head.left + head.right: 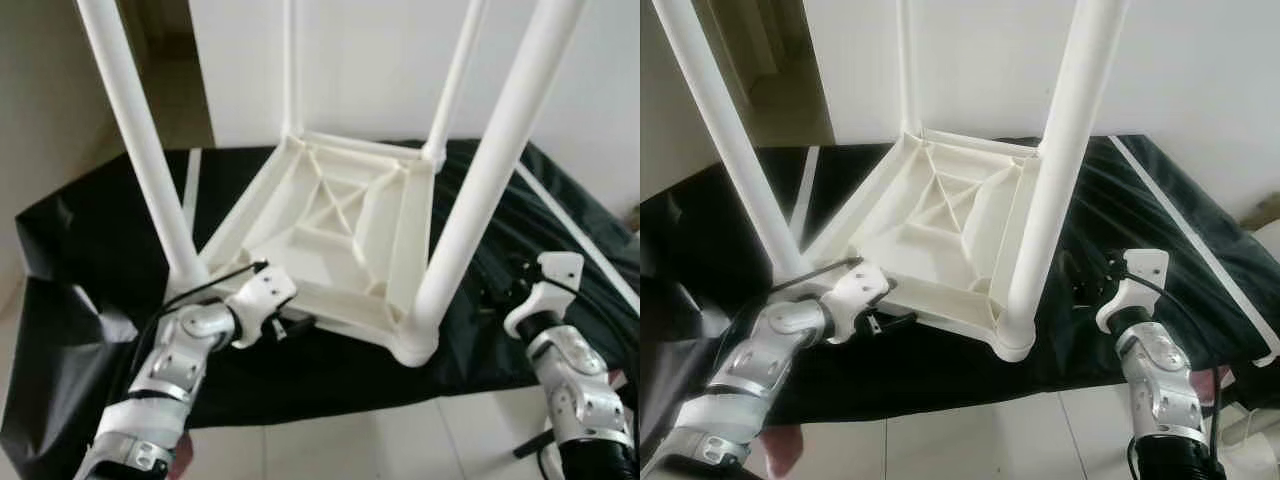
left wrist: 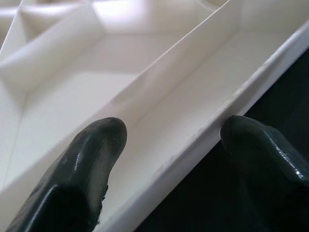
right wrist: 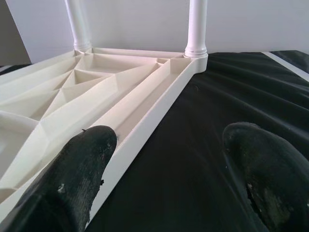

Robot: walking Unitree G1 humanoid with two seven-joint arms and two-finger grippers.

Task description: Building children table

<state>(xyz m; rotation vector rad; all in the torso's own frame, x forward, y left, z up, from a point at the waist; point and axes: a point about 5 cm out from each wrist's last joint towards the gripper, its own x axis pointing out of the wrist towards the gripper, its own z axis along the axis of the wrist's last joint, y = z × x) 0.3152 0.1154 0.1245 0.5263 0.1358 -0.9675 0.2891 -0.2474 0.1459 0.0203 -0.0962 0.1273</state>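
Table (image 1: 345,225) upturned, black sheet (image 1: 90,250), tiled floor (image 1: 380,440)

No legible text, label, brand, number or sign in any view. Table (image 1: 340,230) underside: plain white ribs, unmarked. Black sheet (image 1: 90,250) and grippers' fingers (image 2: 91,159): no readable markings.

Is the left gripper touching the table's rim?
Touching. Left wrist view: the open left gripper straddles the white table rim, with the right-hand fingertip against its outer face.
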